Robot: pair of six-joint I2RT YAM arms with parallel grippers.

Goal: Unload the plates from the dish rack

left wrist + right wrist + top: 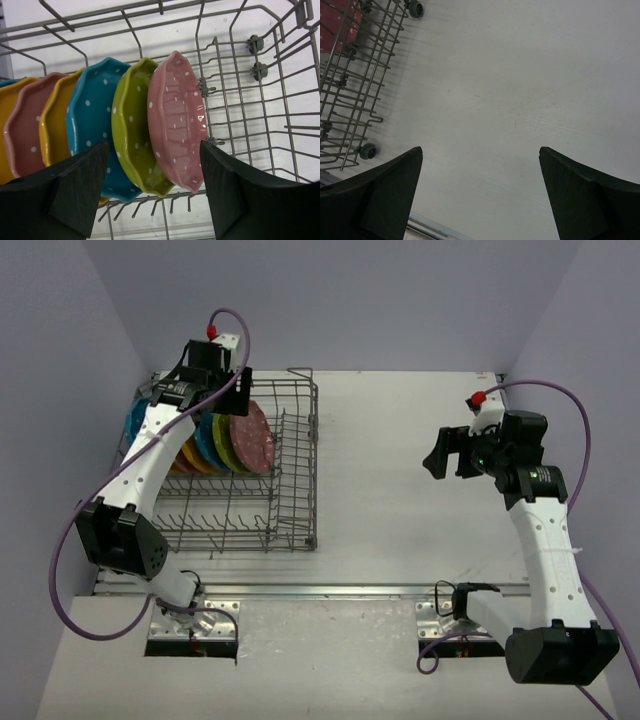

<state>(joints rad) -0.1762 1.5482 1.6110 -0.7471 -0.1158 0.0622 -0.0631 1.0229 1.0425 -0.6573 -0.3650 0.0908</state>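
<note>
The grey wire dish rack (290, 510) stands at the left of the table. Several dotted scalloped plates stand upright in a row in its back part. The pink-red plate (177, 120) is at the right end of the row, then a lime-yellow plate (132, 135), a blue plate (90, 130), then orange-yellow and pink ones. My left gripper (154, 150) is open above the row, its jaws either side of the pink-red, lime-yellow and blue plates' rims, holding nothing. My right gripper (447, 454) is open and empty over bare table, right of the rack.
The rack's raised wire sides (260, 70) and upright tines (230, 515) surround the plates. The rack's corner with small wheels (367, 150) shows at the left of the right wrist view. Purple walls close in the table on three sides.
</note>
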